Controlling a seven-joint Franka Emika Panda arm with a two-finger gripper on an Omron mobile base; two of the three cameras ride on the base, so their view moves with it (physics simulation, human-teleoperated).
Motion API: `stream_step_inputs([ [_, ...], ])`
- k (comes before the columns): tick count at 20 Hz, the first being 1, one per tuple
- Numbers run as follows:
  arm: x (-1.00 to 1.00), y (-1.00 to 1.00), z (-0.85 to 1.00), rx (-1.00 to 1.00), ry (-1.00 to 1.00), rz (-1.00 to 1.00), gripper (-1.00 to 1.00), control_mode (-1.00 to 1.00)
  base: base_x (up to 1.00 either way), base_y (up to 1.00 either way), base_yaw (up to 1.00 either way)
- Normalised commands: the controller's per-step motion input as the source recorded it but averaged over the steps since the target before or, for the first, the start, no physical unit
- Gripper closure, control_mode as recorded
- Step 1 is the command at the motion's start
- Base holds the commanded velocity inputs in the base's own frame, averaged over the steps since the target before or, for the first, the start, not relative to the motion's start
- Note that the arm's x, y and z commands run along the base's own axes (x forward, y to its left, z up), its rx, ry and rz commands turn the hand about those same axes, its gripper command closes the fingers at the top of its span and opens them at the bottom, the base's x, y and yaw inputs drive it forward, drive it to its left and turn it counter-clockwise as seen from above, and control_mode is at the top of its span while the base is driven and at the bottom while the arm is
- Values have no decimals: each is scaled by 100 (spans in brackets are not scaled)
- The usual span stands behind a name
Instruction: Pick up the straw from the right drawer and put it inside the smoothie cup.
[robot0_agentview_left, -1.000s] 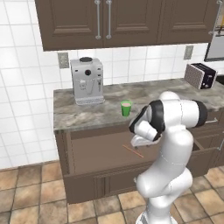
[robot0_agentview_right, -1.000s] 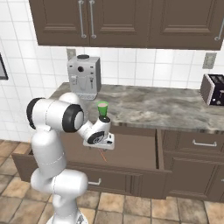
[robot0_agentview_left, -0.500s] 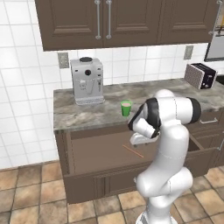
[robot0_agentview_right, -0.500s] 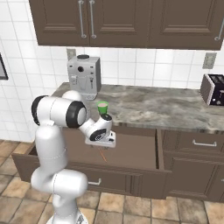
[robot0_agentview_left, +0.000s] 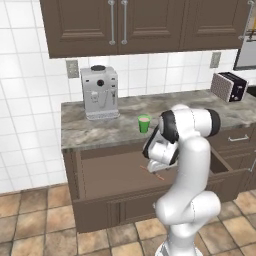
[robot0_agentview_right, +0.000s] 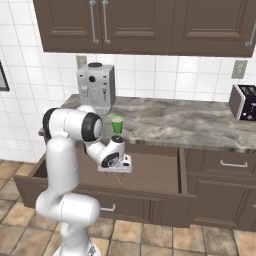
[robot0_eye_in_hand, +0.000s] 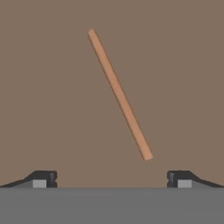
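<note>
Lowered since before, hand (robot0_eye_in_hand: 112, 178), fingers apart, hovers over straw (robot0_eye_in_hand: 119, 93) on open drawer (robot0_agentview_left: 115, 175) floor.

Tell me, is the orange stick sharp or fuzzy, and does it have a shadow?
Hand view: the straw looks sharp-edged on the flat brown drawer floor, with no shadow visible. Left base view: it shows as a thin, slightly jagged line beside the end effector.

The arm (robot0_agentview_left: 187, 165) was glossy white, built of rounded tubular links with dark bands at the joints and two small dark fingertips (robot0_eye_in_hand: 43, 178).
</note>
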Motion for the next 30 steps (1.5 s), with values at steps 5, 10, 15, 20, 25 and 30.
stream_step_inputs([
  [5,7,3,-21,-6,0,0,-100,-100,0,0,0],
  [10,16,0,-2,0,0,0,-100,-100,0,0,0],
  [15,20,0,-7,0,0,0,-100,-100,0,0,0],
  [20,14,0,-18,0,0,0,-100,-100,0,0,0],
  [25,11,0,-21,0,0,0,-100,-100,0,0,0],
  [30,12,0,-21,0,0,0,-100,-100,0,0,0],
])
